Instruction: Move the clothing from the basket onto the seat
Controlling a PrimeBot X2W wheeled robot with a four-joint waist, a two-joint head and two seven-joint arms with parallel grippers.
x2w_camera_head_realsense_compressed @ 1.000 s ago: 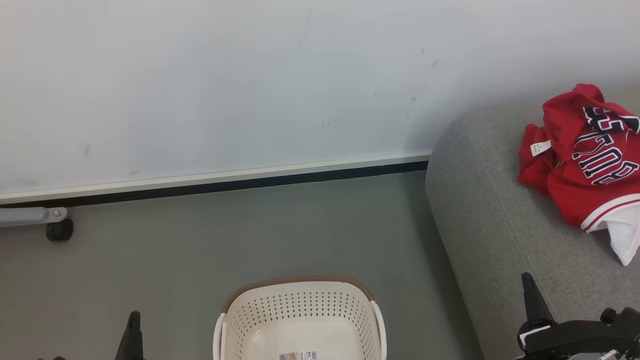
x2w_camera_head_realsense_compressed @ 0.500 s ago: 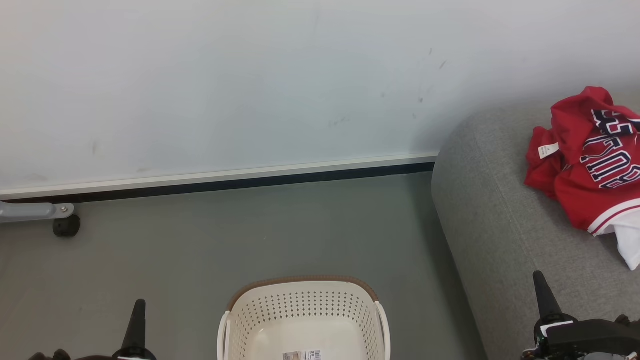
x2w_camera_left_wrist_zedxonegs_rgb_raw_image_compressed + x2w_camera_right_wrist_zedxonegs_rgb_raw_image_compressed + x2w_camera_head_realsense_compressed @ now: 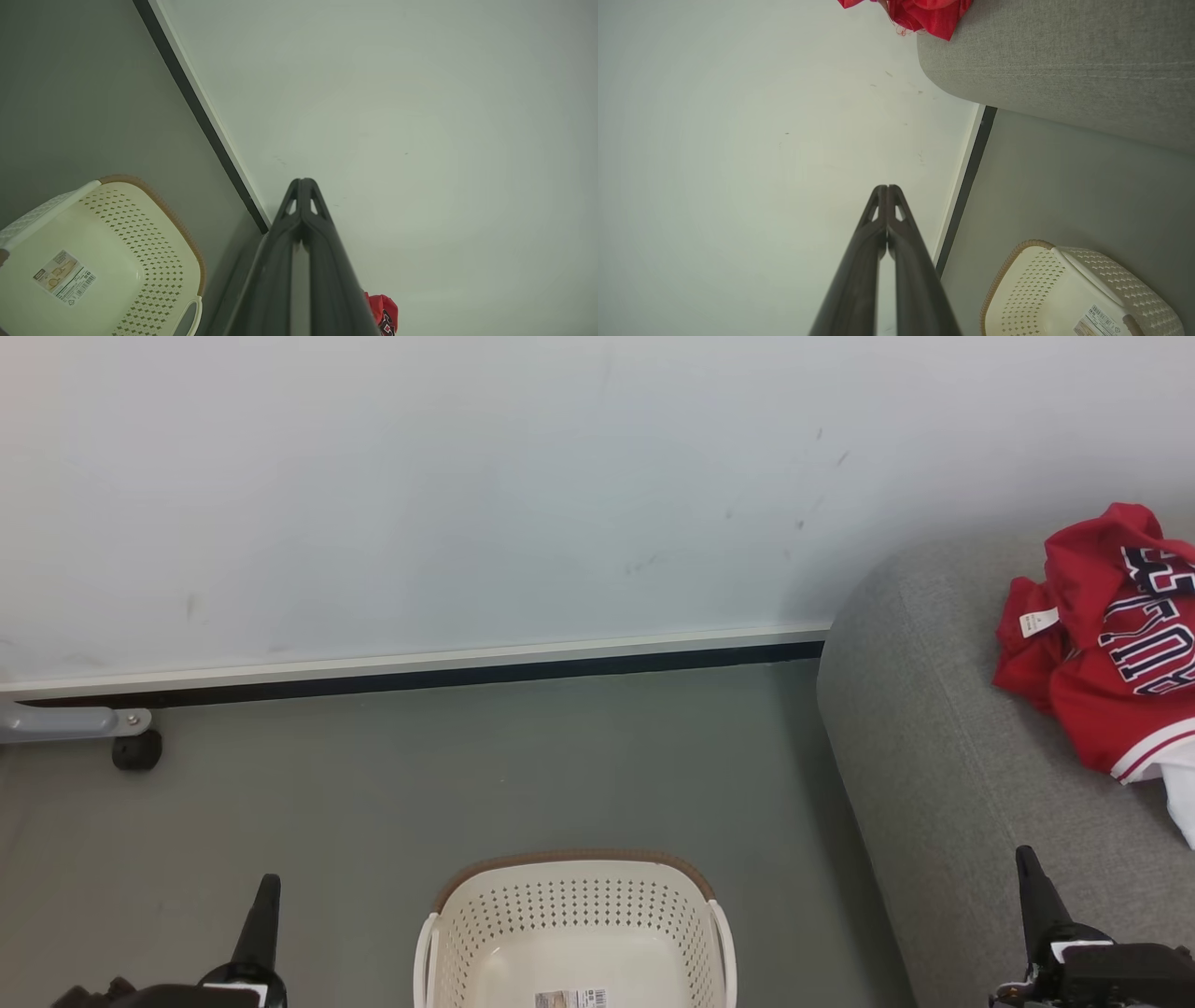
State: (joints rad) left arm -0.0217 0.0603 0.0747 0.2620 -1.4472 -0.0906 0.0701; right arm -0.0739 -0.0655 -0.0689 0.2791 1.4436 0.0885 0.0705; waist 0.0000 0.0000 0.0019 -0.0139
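The clothing [image 3: 1111, 653], a red jersey with dark lettering and a white piece at its lower edge, lies on the grey seat [image 3: 934, 756] at the right. A red corner of the clothing [image 3: 924, 11] also shows in the right wrist view on the seat [image 3: 1064, 60]. The cream basket [image 3: 574, 933] stands on the floor at bottom centre, with a label on its bottom and no garment inside. My left gripper [image 3: 268, 887] is shut at the lower left, left of the basket [image 3: 93, 261]. My right gripper [image 3: 1025, 859] is shut at the lower right, over the seat's front. Both hold nothing.
A pale wall with a white and black baseboard [image 3: 420, 672] runs behind the grey floor [image 3: 467, 775]. A grey metal leg with a black caster [image 3: 135, 749] stands at the far left by the wall.
The head view has shifted, so everything slid right in the picture. Both grippers stay shut, and more of the left gripper's finger now shows at the lower left.
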